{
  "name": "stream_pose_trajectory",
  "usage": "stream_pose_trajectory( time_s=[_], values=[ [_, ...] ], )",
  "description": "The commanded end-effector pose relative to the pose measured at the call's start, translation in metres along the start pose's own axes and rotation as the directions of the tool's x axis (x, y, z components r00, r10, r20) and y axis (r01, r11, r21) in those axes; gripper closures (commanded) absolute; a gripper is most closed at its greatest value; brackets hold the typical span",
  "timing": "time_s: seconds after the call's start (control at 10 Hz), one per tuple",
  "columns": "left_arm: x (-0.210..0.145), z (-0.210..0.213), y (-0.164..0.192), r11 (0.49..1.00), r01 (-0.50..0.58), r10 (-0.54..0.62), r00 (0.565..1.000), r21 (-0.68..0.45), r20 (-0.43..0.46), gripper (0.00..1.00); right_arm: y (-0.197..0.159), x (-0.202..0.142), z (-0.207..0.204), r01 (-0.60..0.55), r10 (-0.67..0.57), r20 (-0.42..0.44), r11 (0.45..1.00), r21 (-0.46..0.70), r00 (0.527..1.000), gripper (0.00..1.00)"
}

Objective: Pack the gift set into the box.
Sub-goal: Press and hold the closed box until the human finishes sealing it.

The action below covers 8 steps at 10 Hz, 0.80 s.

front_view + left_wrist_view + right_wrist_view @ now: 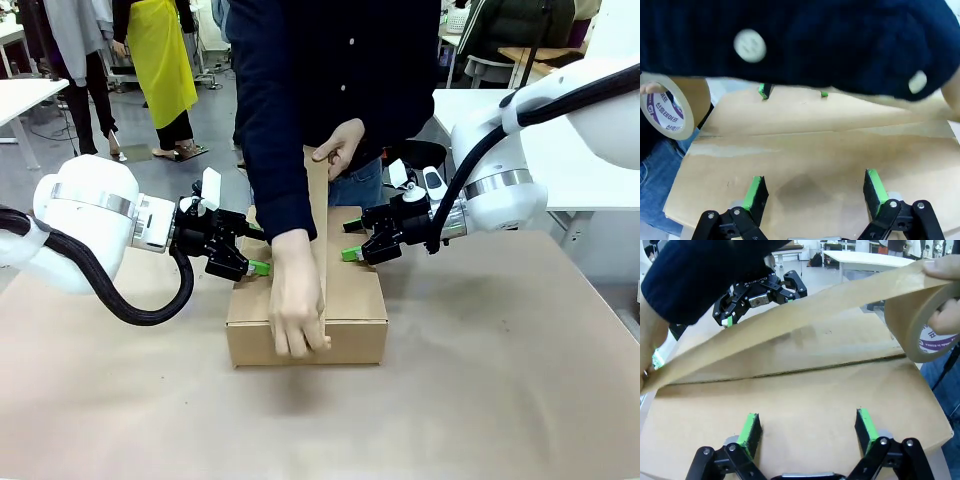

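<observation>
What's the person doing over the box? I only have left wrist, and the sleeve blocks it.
Observer: Stretching a strip of brown tape from the tape roll above the box's closed centre seam.
Operator: Tape end fixed yet?
Observer: One hand presses it against the box's near front face; the other hand holds the roll at the far side.

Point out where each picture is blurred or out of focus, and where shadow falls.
Front view: the hand pressing tape on the box is slightly smeared, with soft shadow on the table below. Left wrist view: the dark sleeve is out of focus. Right wrist view: the tape strip looks soft.
</observation>
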<state>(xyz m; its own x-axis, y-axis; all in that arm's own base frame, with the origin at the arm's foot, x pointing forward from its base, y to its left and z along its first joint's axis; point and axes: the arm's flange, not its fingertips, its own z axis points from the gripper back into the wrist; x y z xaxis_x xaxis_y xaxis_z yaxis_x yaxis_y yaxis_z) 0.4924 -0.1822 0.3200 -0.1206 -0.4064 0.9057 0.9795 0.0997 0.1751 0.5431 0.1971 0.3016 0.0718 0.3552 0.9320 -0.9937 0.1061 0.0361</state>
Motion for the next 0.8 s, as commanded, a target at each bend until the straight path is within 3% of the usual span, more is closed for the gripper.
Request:
stream_pose_trajectory(
  time_s=[0.0, 0.7],
  values=[
    [-0.0018, -0.0008, -0.0013, 1.0, 0.01, -0.01, 1.0, -0.005, -0.003, 0.0, 0.0013, -0.0016, -0.0029, -0.003, 0.003, -0.007, 1.0, -0.001, 1.0, 0.0],
    [-0.0018, -0.0008, -0.0013, 1.0, 0.01, -0.01, 1.0, -0.005, -0.003, 0.0, 0.0013, -0.0016, -0.0029, -0.003, 0.003, -0.007, 1.0, -0.001, 1.0, 0.0]
  ],
)
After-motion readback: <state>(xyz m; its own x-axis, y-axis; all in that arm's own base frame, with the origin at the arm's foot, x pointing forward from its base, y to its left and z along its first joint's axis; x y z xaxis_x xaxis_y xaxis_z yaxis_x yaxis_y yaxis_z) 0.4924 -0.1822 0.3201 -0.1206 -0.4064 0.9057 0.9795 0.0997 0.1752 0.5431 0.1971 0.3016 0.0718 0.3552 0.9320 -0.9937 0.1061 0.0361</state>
